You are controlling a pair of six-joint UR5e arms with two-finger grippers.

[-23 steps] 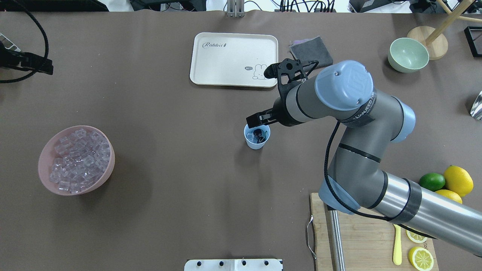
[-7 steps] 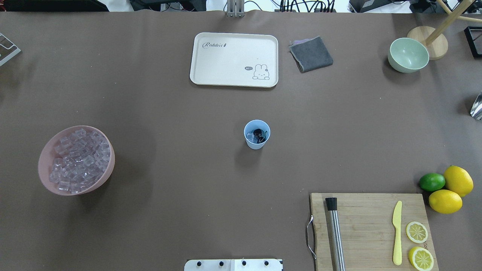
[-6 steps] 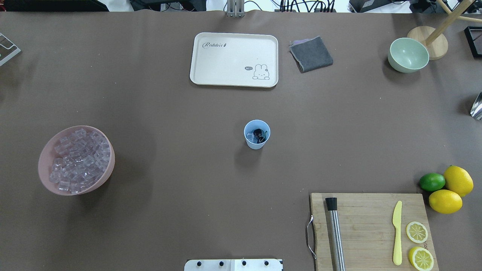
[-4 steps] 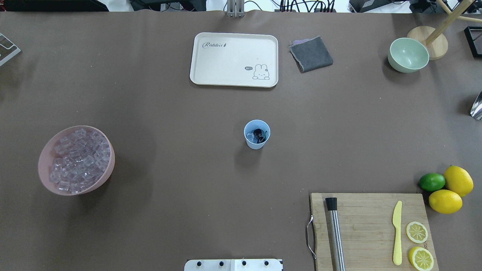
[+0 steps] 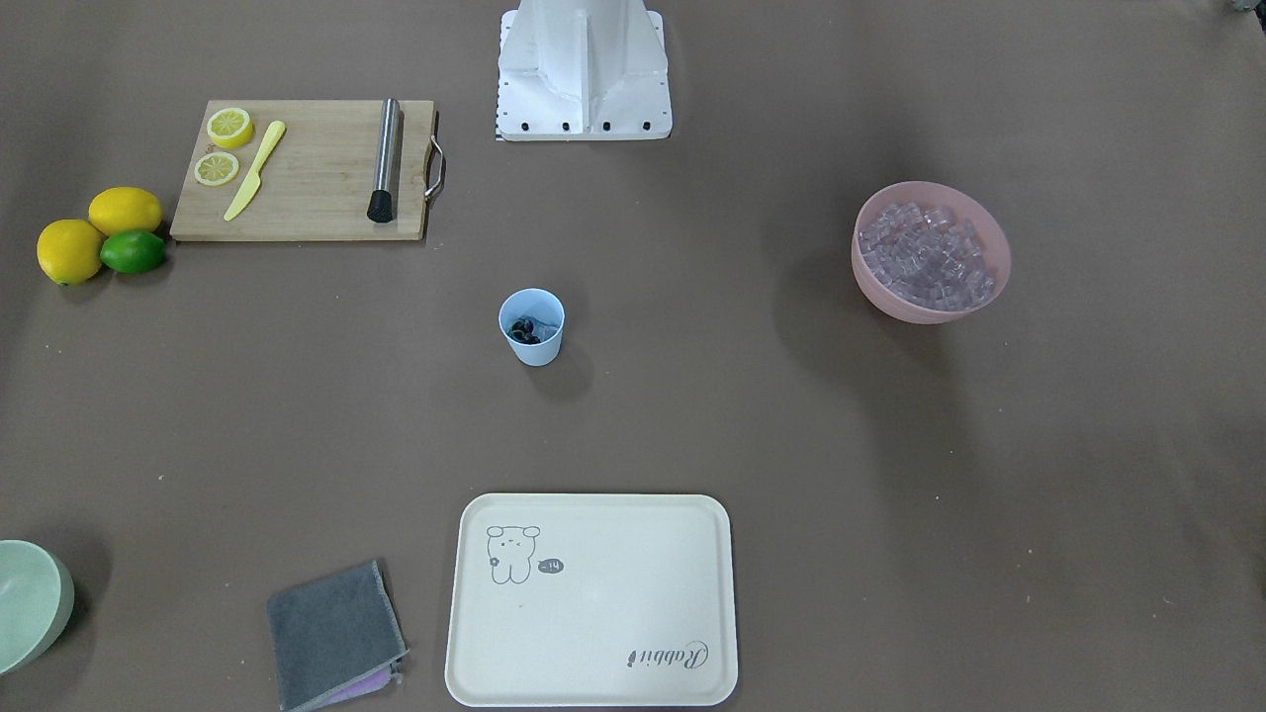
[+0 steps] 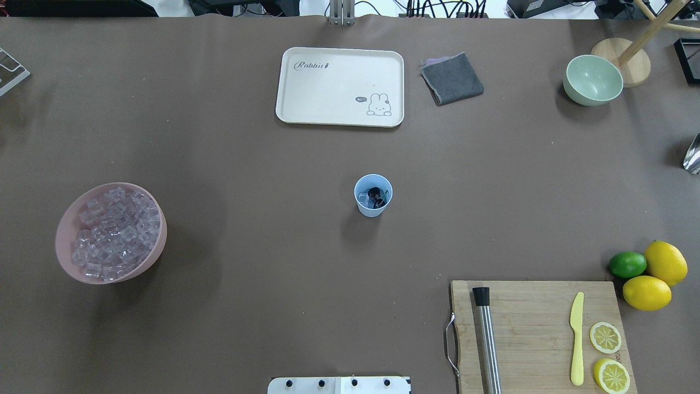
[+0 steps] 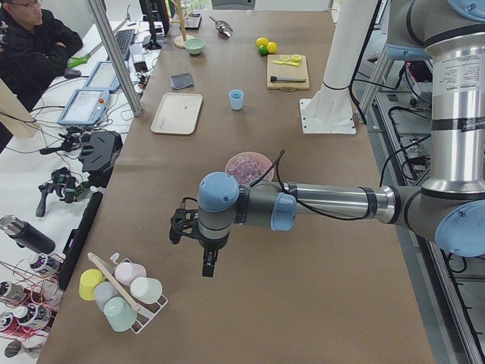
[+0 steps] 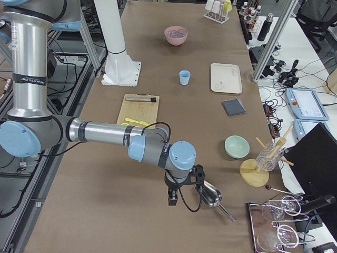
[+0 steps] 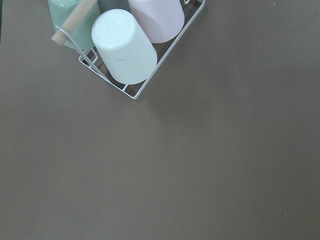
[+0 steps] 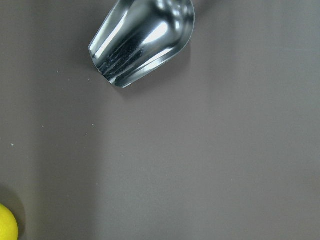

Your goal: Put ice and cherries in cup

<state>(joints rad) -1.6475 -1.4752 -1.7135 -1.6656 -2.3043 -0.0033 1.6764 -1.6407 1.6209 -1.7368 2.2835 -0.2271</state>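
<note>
Left gripper (image 7: 207, 267): I see it only from the side, over the table's end by a rack of cups (image 7: 125, 292); open or closed, I cannot tell
Right gripper (image 8: 172, 199): at the other end, beside a metal scoop (image 8: 210, 194); I cannot tell its opening either
Cutting board (image 6: 536, 317): nearest to the base
Cup (image 6: 373, 195): upright in the table's middle, well apart from both grippers
Cherries (image 6: 375, 192): inside the cup
Ice (image 6: 362, 198): some cubes in the cup beside the cherries; many more fill the pink bowl (image 6: 128, 277)
Tray (image 6: 339, 87): beyond the cup

Open tabletop (image 6: 262, 164) lay around the cup (image 6: 373, 196) on every side, with the nearest obstacles well apart from it: the tray (image 6: 340, 86) beyond, the pink bowl (image 6: 71, 213) far left, and the cutting board (image 6: 530, 328) near right.
</note>
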